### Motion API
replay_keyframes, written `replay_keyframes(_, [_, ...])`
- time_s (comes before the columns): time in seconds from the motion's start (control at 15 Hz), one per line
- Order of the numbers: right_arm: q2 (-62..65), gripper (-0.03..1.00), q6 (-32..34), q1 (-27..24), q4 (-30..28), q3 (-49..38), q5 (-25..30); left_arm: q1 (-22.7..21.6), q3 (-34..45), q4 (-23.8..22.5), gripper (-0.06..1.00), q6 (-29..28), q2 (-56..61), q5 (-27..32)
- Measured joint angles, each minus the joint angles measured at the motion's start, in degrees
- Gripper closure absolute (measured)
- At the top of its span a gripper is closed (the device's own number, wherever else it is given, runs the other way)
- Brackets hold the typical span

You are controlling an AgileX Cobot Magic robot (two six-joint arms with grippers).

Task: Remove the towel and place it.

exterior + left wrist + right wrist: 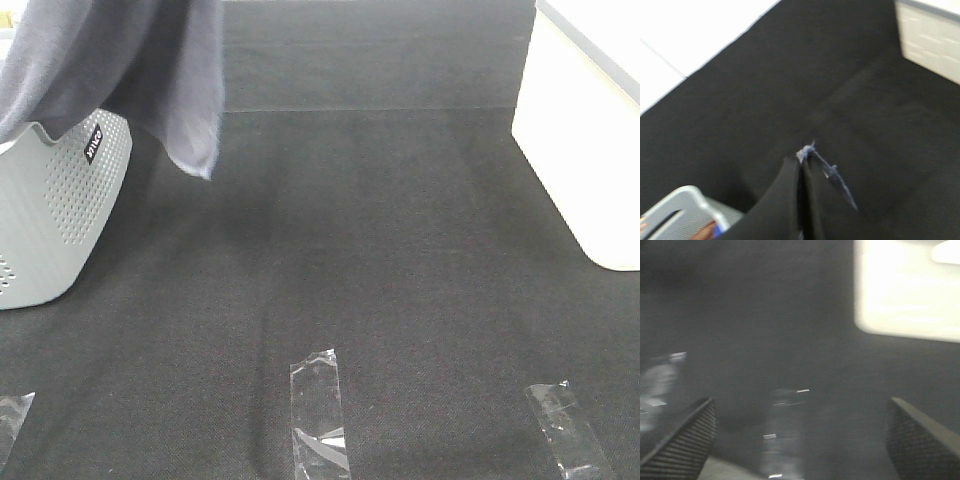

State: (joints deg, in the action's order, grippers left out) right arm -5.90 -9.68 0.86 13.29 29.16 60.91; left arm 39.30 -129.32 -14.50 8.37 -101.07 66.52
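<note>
The slate grey-purple towel [130, 60] hangs from above at the top left, over the grey perforated basket [50, 210]; one corner dangles to the basket's right. In the left wrist view my left gripper [801, 161] is shut, with a tuft and a thin hem edge of the towel [807, 150] pinched at its tips, high above the black mat. The basket's rim [675, 212] shows below it. My right gripper [802, 440] is open and empty, well above the mat; that view is blurred. Neither gripper shows in the exterior view.
A white box [580, 150] stands at the right edge and also shows in both wrist views [930, 40] [905, 290]. Clear tape strips [318, 410] [568, 430] lie on the black mat [380, 240] near the front. Something orange and blue [710, 231] shows in the basket.
</note>
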Motion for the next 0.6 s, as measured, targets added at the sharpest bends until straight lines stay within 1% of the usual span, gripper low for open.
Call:
replay_keyframes(0.07, [-3.61,0.13,-1.15,0.00,3.72,0.00,-0.63,0.63,0.00,2.29,0.94,0.00,0.00,0.69])
replay_keyframes(0.13, [-7.16,0.13,-4.13,0.00,6.70,0.06,-1.15,1.15,0.00,5.56,0.94,0.06,0.00,1.49])
replay_keyframes(0.27, [-16.04,0.14,-12.26,0.00,13.29,0.23,-1.66,1.60,0.17,11.80,0.94,0.11,-0.34,2.18])
replay_keyframes(0.33, [-20.00,0.14,-16.62,0.00,17.19,0.23,-2.52,1.66,0.80,14.15,0.94,0.11,-0.80,2.23])
replay_keyframes(0.4, [-23.95,0.14,-21.31,0.00,21.89,0.23,-3.72,1.66,1.55,15.81,0.94,0.11,-1.49,2.29])
replay_keyframes(0.53, [-32.03,0.16,-33.12,0.00,33.86,0.23,-6.19,1.66,3.44,17.48,0.94,0.11,-2.81,2.06])
replay_keyframes(0.6, [-36.04,0.17,-39.08,0.00,39.30,0.23,-6.42,1.66,4.24,18.11,0.94,0.17,-3.44,1.78])
